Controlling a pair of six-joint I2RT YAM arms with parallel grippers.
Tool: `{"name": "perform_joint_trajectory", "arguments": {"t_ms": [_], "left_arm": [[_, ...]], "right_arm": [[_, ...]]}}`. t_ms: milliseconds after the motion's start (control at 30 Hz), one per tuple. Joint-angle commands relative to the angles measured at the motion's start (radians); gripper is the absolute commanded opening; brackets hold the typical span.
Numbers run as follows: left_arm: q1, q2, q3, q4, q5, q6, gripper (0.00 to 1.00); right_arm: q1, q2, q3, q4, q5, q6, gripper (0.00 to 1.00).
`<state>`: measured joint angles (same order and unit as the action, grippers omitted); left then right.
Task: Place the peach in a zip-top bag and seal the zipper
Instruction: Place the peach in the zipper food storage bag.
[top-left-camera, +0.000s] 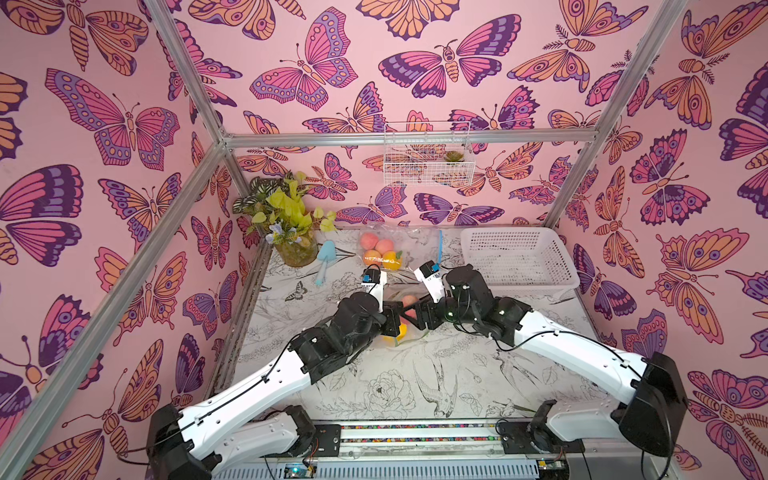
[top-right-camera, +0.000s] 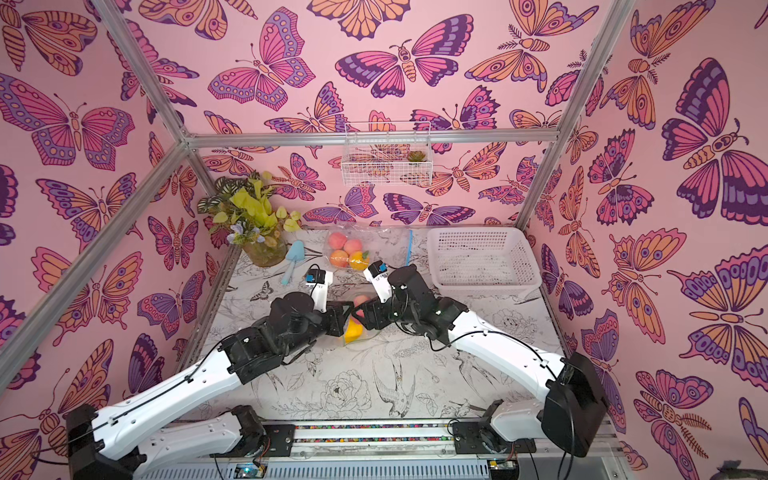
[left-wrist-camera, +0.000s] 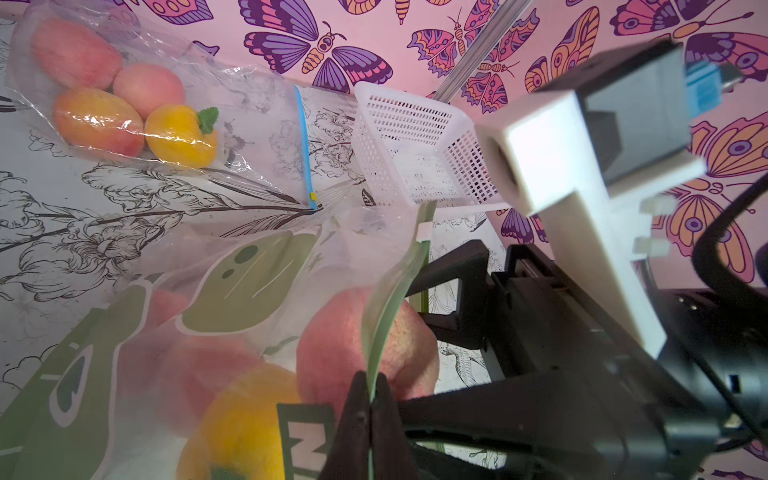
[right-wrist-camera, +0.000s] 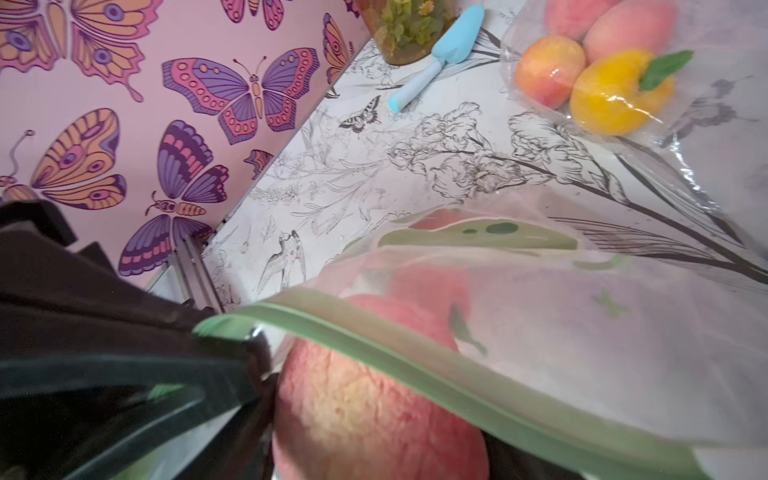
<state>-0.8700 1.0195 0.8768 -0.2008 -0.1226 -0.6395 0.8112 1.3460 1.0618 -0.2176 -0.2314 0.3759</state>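
Your left arm (top-left-camera: 249, 386) reaches forward and bends inward at the wrist. Your right arm (top-left-camera: 573, 345) mirrors it, so the two end effectors face each other tip to tip above the middle of the table (top-left-camera: 374, 386).

Your left end effector (left-wrist-camera: 369, 399) is clenched on the green zipper strip (left-wrist-camera: 390, 299) of the zip-top bag (left-wrist-camera: 249, 282), pinching it edge-on. Your right end effector (left-wrist-camera: 411, 351) has its jaws wide apart on either side of the peach (right-wrist-camera: 374, 415). You cannot tell whether they press on it or stand free.

The peach sits at the bag's mouth, directly in front of the left end effector and just behind the strip. A yellow fruit (left-wrist-camera: 245, 415) lies inside the bag, beside the left end effector. The white slider (left-wrist-camera: 423, 232) sits on the strip, well away from the left fingertips.

The bag carries green leaf shapes and a dark green patch (left-wrist-camera: 305, 436) with one white letter, seemingly an N. The rest is cut off.
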Motion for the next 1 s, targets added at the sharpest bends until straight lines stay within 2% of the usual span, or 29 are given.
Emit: {"name": "perform_joint_trajectory", "arguments": {"t_ms": [0,167,267,467,667,800,967], "left_arm": [[0.0,-0.024,0.01,0.038,0.037,0.007,0.0],[0.0,-0.025,0.01,0.048,0.052,0.008,0.0],[0.0,-0.027,0.007,0.049,0.047,0.008,0.0],[0.002,-0.037,0.011,0.005,0.003,0.018,0.0],[0.03,-0.06,0.055,-0.102,0.003,0.075,0.0],[0.06,-0.082,0.075,-0.161,0.019,0.135,0.0],[0.105,-0.088,0.097,-0.211,0.119,0.224,0.0]], "right_arm": [[0.017,0.021,0.052,-0.063,0.105,-0.021,0.77],[0.035,0.02,0.058,-0.069,0.127,-0.035,0.87],[0.037,0.008,0.057,-0.062,0.123,-0.045,0.89],[0.039,-0.059,0.053,-0.049,0.114,-0.087,0.89],[0.033,-0.165,0.059,-0.08,0.186,-0.198,0.89],[-0.006,-0.223,0.085,-0.163,0.216,-0.279,0.89],[-0.127,-0.275,0.053,-0.218,0.17,-0.351,0.87]]}}
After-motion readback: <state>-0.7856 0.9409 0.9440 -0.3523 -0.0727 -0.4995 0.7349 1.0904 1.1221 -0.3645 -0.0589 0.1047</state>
